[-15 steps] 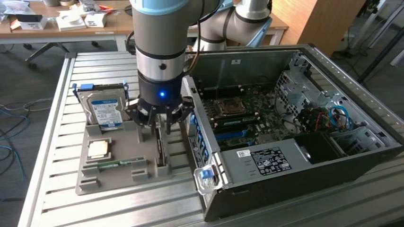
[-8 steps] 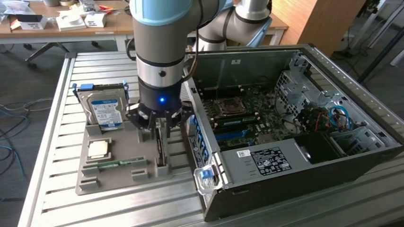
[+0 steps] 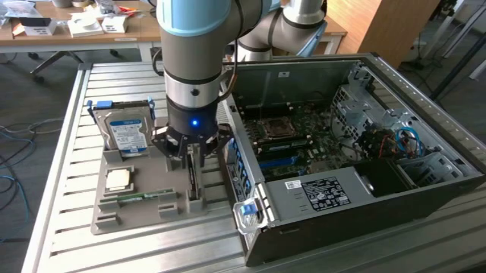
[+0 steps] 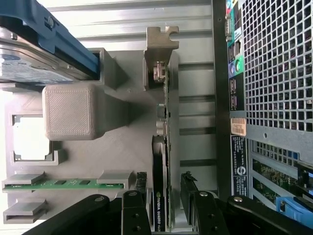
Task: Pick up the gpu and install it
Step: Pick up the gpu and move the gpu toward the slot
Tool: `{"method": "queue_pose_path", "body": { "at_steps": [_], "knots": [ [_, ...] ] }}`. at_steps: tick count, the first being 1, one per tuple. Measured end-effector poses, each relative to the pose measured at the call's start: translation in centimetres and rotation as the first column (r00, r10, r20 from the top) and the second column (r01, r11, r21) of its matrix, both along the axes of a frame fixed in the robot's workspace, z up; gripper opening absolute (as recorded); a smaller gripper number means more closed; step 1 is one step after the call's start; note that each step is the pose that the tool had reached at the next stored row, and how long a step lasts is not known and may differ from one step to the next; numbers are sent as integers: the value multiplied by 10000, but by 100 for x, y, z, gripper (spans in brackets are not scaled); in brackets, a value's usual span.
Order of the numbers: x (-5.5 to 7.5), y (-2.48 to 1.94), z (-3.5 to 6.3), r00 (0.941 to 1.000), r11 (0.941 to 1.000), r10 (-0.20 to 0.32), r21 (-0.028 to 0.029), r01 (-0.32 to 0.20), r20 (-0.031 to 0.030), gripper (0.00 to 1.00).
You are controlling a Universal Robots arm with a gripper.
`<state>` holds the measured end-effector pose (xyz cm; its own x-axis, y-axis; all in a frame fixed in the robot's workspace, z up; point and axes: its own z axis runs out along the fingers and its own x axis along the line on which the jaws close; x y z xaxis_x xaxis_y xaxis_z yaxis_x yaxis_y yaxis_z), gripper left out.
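On the slatted table (image 3: 68, 131), the gripper (image 4: 164, 178) straddles the gpu (image 4: 160, 161) in its tray (image 4: 122, 147), jaws open; grasping calls for a centred squeeze.

- Table (image 3: 72, 131): silver-grey metal, top built of long parallel slats w/ dark grooves betw. them, raised rim along the edge.
- Holder tray (image 3: 140, 216): grey plastic, rectangular, lies flat on the slats on ext. view's left part of table; raised blocks & slots on its top.
- PC case (image 3: 357, 210): black tower lying on its side, side panel off, open side up; sits on ext. view's right of tray, just beside it.
- Wrist view: table (image 4: 137, 19) slats run past tray (image 4: 122, 147) end; narrow strip of slats shows betw. tray edge & case's perforated back panel (image 4: 279, 73).
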<state>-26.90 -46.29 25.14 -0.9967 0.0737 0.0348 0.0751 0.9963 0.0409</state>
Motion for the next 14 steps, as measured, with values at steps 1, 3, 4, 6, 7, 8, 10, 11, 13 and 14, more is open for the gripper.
{"method": "queue_pose_path", "body": {
  "at_steps": [1,3,4,6,7,8,10,11,13,14],
  "knots": [
    [-1,3,-12,10000,10000,0,-1,0,-1,42],
    [-2,11,-35,10000,10000,0,-1,0,-1,42],
    [-3,17,-47,10000,10000,0,-1,0,0,42],
    [-9,37,-66,10000,10000,1,-3,-1,-1,42],
    [-13,51,-74,10000,10000,1,-2,-1,0,42],
    [-18,65,-81,10000,10000,1,-1,-1,0,42],
    [-31,84,-93,10000,10000,0,0,0,1,42],
    [-37,87,-104,10000,10000,0,-2,0,1,42],
    [-46,89,-131,10000,10000,0,-9,0,0,42],
    [-49,91,-147,10000,10000,0,-9,0,0,42]
  ]
}}
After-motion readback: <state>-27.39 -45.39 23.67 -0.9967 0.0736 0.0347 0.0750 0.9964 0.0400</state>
